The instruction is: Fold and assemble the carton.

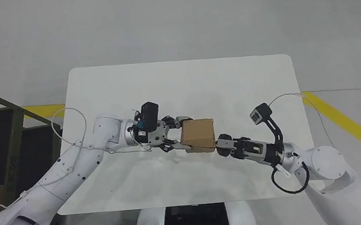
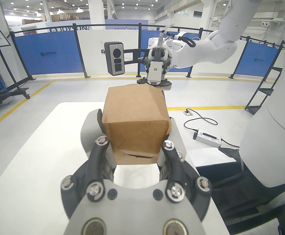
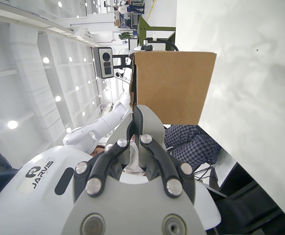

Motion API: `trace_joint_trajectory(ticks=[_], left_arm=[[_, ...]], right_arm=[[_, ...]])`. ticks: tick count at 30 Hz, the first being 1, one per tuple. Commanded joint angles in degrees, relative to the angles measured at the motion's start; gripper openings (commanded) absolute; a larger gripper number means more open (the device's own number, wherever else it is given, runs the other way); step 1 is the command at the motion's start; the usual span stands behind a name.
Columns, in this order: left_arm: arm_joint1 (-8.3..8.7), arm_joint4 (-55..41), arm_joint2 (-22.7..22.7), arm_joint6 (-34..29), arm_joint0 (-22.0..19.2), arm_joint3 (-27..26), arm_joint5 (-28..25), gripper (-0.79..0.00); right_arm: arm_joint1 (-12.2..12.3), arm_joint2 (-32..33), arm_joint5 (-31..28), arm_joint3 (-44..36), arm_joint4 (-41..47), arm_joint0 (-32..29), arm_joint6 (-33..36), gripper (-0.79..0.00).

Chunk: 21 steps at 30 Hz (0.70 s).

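One carton (image 1: 197, 135) hangs over a white table (image 1: 242, 81), grey floor (image 1: 160, 24) around.

Robotics test bay in a large factory hall. Blue fence panels (image 2: 62, 44) cross the upper left of the left wrist view. Yellow floor lines (image 2: 211, 107), rows of ceiling lamps (image 3: 46, 60), a white table (image 1: 165, 88) and a power brick (image 2: 208, 138) on the grey floor show it.
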Motion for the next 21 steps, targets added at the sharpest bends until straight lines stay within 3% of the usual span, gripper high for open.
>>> trace_joint_trajectory(ticks=[1, 21], left_arm=[[0.0, 0.0, 0.0, 0.0, 0.0, 0.0, 0.0, -0.489], [0.0, 0.0, 0.0, 0.0, 0.0, 0.0, 0.0, -0.493]], right_arm=[[0.0, -0.4, 0.1, 0.2, 0.0, 0.4, 0.2, -0.785], [0.2, 1.7, -0.2, 1.8, 1.3, -0.1, 0.3, -0.785]])
